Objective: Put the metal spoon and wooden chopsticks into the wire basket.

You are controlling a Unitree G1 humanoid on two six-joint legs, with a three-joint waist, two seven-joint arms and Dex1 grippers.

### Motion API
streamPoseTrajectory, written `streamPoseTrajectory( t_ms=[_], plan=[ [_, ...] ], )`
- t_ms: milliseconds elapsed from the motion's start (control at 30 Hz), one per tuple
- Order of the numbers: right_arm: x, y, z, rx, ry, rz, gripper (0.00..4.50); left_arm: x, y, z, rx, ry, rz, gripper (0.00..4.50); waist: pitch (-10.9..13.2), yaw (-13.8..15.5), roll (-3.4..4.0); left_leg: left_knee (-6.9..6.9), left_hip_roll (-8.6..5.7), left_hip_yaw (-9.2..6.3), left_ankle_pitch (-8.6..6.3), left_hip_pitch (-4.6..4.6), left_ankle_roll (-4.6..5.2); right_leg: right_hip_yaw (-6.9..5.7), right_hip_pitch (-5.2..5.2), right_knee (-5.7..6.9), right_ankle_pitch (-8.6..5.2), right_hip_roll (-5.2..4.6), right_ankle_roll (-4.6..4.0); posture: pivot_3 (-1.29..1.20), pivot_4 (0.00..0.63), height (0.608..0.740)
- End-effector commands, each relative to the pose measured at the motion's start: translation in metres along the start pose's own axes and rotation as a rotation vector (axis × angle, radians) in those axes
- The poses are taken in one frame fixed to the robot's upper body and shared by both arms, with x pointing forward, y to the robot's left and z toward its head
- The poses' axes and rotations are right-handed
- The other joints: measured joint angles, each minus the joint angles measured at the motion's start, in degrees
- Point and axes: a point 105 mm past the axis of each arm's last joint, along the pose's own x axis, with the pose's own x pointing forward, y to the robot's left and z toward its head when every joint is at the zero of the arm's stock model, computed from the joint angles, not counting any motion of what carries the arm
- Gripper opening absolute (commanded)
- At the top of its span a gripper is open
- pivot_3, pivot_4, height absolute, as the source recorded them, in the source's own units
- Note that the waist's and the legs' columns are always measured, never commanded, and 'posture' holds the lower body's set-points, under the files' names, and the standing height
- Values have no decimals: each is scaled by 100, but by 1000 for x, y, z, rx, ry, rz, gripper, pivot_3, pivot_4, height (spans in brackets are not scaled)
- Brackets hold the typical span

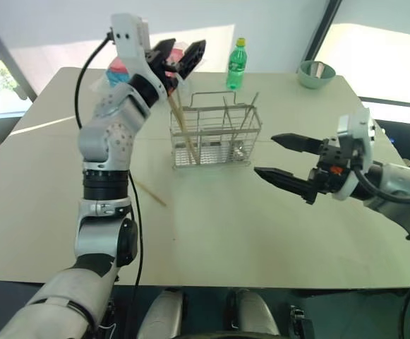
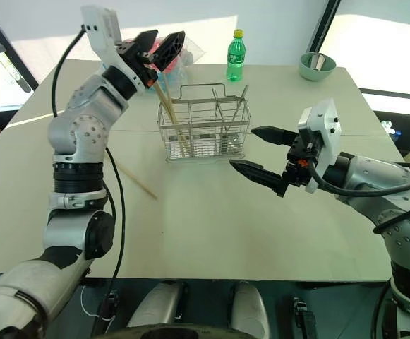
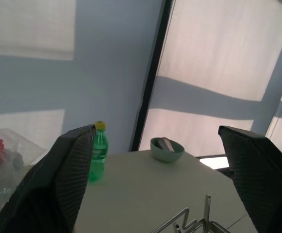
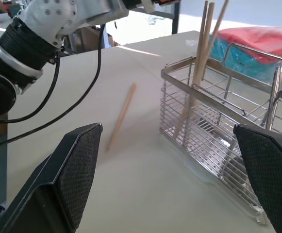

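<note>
The wire basket [image 1: 215, 138] stands at the middle of the table. Three wooden chopsticks [image 1: 182, 131] lean upright in its left end; they also show in the right wrist view [image 4: 199, 53]. One more chopstick [image 1: 150, 193] lies flat on the table to the basket's left. Two slim rods [image 1: 226, 113] stand in the basket's right half; I cannot tell whether one is the metal spoon. My left gripper [image 1: 182, 56] hangs open just above the chopsticks' tops, holding nothing. My right gripper [image 1: 264, 155] is open and empty, level, right of the basket.
A green bottle [image 1: 237, 65] stands behind the basket. A round green bowl [image 1: 315, 73] sits at the far right corner. Red and blue items in a clear bag [image 1: 120, 67] lie at the far left, behind my left arm.
</note>
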Motion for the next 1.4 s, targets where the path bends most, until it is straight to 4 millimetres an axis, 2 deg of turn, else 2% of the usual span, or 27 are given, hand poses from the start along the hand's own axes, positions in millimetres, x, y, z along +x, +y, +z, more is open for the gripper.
streamPoseTrajectory(
  t_ms=[33,67,133,200,267,367,433,533,600,700,767,1067,1133,1200,1400],
  plan=[
    [4,0,5,-21,-26,14,4500,-5,-1,56,15,-129,20,4439,1,-6,1,0,0,0,0,0,0,0,-1,0,0,0,0,0,150,667],
    [6,-1,4,-20,-27,18,4500,-8,5,71,6,-161,63,4439,2,-5,0,1,0,0,0,0,0,0,-2,2,0,0,0,0,150,667],
    [9,-2,4,-20,-32,27,4500,-15,32,95,-7,-203,250,4439,3,-15,0,1,1,-1,0,-1,0,0,-3,1,0,3,0,0,150,667],
    [11,-2,4,-23,-37,39,4500,-27,67,100,-12,-186,511,4439,0,-14,5,0,2,0,0,1,0,0,-3,1,0,5,1,0,150,667],
    [13,-3,4,-19,-41,50,4500,-45,98,85,-14,-101,769,4439,-8,-2,17,-3,1,0,0,10,0,1,5,2,0,5,1,0,150,667],
    [14,-4,2,-22,-32,65,4500,-67,121,59,39,-3,1000,4439,-12,24,22,-2,-3,-1,0,23,1,3,19,3,-1,5,2,0,150,667],
    [16,-5,1,-23,-32,70,4500,-85,134,26,-20,122,1147,4439,-8,24,10,4,-5,-4,0,22,-1,2,20,7,-1,6,2,0,150,667],
    [18,-5,4,-21,-36,83,4500,-110,143,-27,-111,334,1294,4439,-7,15,-8,9,-5,-7,2,9,-4,2,9,7,2,7,6,0,150,667],
    [18,-4,4,-22,-36,91,4500,-120,144,-49,-126,428,1336,4439,-7,8,-8,7,-5,-5,13,3,-24,3,1,7,2,6,6,0,150,667],
    [19,-1,3,-21,-28,99,4500,-139,144,-97,-187,612,1383,4439,-8,5,-6,2,-4,-1,19,-1,-36,5,-8,7,2,6,5,0,150,667],
    [18,-1,2,-18,-24,97,4500,-140,141,-110,-185,663,1378,4439,-8,8,-7,1,-4,1,19,-1,-37,7,-8,7,2,5,5,0,150,667],
    [17,2,2,-12,-29,81,4500,-146,134,-143,-201,806,1376,4439,-6,12,-12,3,-4,0,9,-1,-20,6,-9,11,3,3,6,0,150,667],
    [16,3,2,-10,-32,80,4500,-148,134,-149,-211,821,1379,3906,-9,13,-7,3,-4,2,13,0,-28,6,-7,11,3,1,6,0,150,667],
    [16,4,2,-9,-33,78,4500,-148,133,-153,-216,827,1379,3190,-13,26,-2,2,-4,2,13,1,-28,6,-5,11,3,1,6,0,150,667],
    [14,5,3,-2,-44,70,4500,-143,133,-151,-223,815,1375,63,-15,23,-2,7,-6,1,7,4,-18,5,-1,18,3,-2,6,0,150,667]
  ],
)
